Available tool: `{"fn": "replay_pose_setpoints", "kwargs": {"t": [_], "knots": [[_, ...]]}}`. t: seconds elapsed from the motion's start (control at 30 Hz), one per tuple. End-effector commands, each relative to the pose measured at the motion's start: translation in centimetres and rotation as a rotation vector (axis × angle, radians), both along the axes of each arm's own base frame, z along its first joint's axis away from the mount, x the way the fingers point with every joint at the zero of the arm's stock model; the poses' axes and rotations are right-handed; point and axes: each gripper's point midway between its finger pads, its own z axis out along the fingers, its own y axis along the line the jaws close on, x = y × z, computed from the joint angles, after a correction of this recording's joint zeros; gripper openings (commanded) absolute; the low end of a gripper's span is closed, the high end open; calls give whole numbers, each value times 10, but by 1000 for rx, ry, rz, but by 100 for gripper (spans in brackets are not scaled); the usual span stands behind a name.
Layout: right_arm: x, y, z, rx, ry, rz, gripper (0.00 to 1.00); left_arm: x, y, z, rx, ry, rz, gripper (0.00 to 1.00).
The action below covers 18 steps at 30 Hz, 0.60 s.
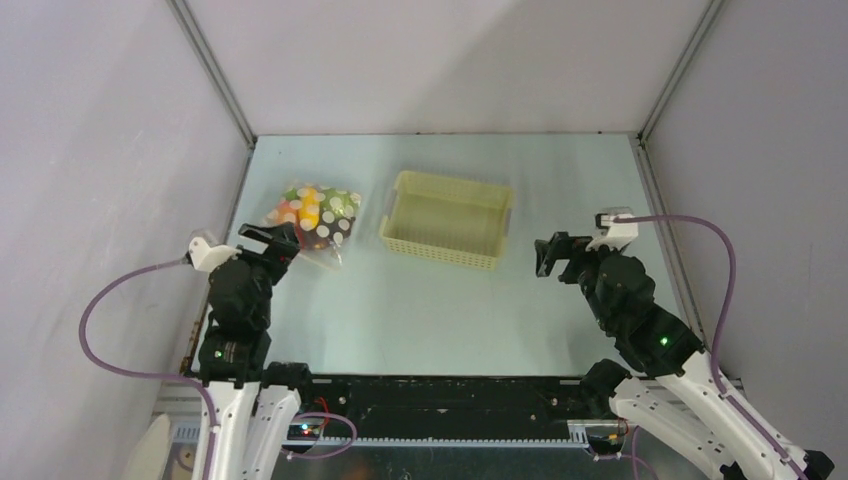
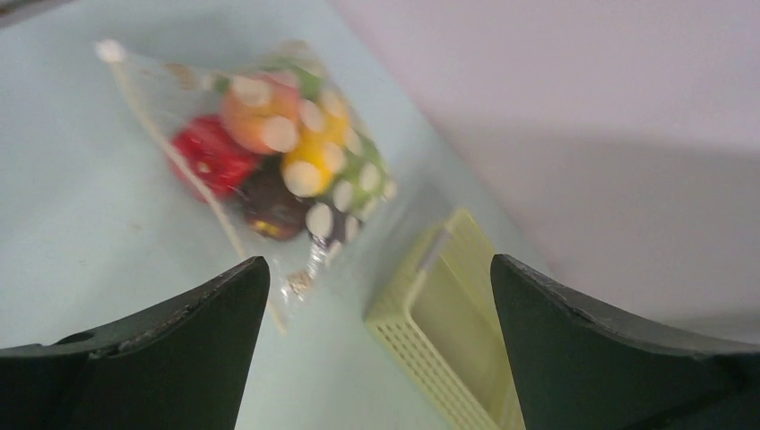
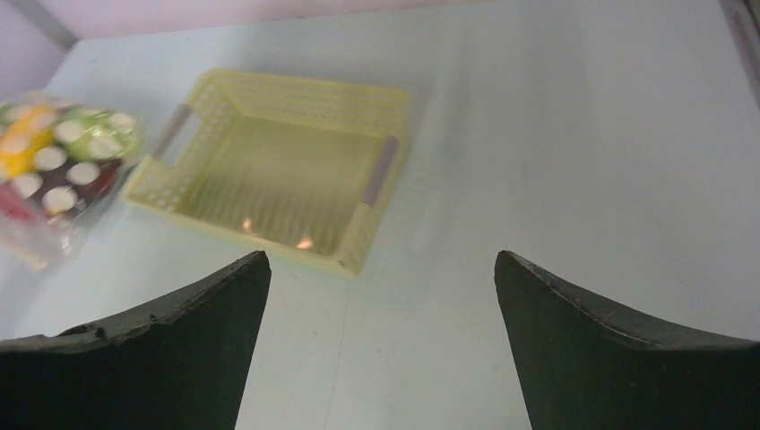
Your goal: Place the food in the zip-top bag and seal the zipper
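The zip-top bag (image 1: 318, 215) lies flat on the table at the back left, clear with white dots. The food (image 1: 310, 208) is inside it: red, orange, yellow, green and dark purple pieces (image 2: 269, 152). The zipper (image 2: 148, 112) shows as a thin pale strip along one edge of the bag; whether it is pressed shut is not visible. My left gripper (image 1: 270, 240) hovers just in front of the bag, open and empty (image 2: 378, 260). My right gripper (image 1: 560, 255) stands open to the right of the basket, nothing between its fingers (image 3: 382, 253). The bag's dotted side (image 3: 54, 170) also shows at the left of the right wrist view.
A pale yellow latticed basket (image 1: 440, 255) stands empty at the table's middle back, between the two grippers and right of the bag (image 3: 349, 246). Grey walls close the table on the left, back and right.
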Motion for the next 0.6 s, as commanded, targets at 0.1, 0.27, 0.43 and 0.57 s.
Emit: {"fn": "replay_pose_setpoints", "kwargs": {"t": [0.1, 0.27, 0.43, 0.57], "knots": [[-11, -65, -35, 137, 137, -401, 99, -27, -46, -16, 117, 106, -338, 100], [-17, -64, -39, 180, 159, -394, 99, -33, -39, -13, 147, 71, -310, 100], [-12, -53, -38, 201, 177, -361, 99, -39, -30, -14, 147, 53, -255, 100], [-13, -51, -41, 202, 196, -366, 99, -42, -28, -16, 151, 58, -242, 100]]}}
